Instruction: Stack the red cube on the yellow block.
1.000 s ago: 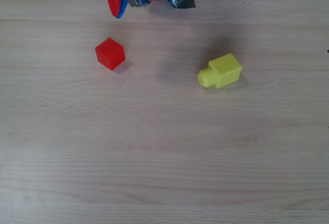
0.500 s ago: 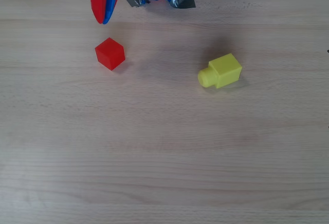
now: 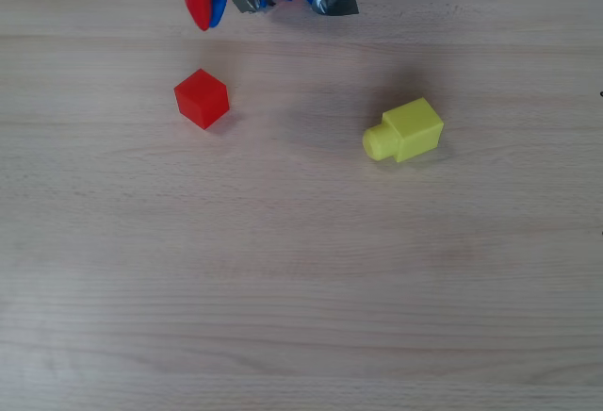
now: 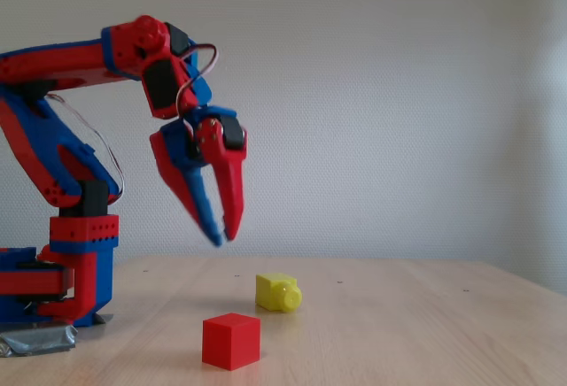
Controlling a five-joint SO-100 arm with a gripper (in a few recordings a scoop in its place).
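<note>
The gripper (image 4: 221, 237) hangs above the wooden table (image 3: 301, 288), fingertips nearly together, holding nothing. The red cube (image 3: 202, 98) lies apart from the yellow block (image 3: 405, 131), both on the table.

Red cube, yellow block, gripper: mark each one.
red cube (image 3: 201, 98), overhead view, top face.
yellow block (image 3: 413, 129), overhead view, square body.
gripper (image 4: 221, 239), fixed view, between the fingertips.

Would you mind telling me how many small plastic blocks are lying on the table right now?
2. The red cube sits left of centre in the overhead view, and the yellow block lies to its right, stud pointing left. Nothing seems hidden.
</note>
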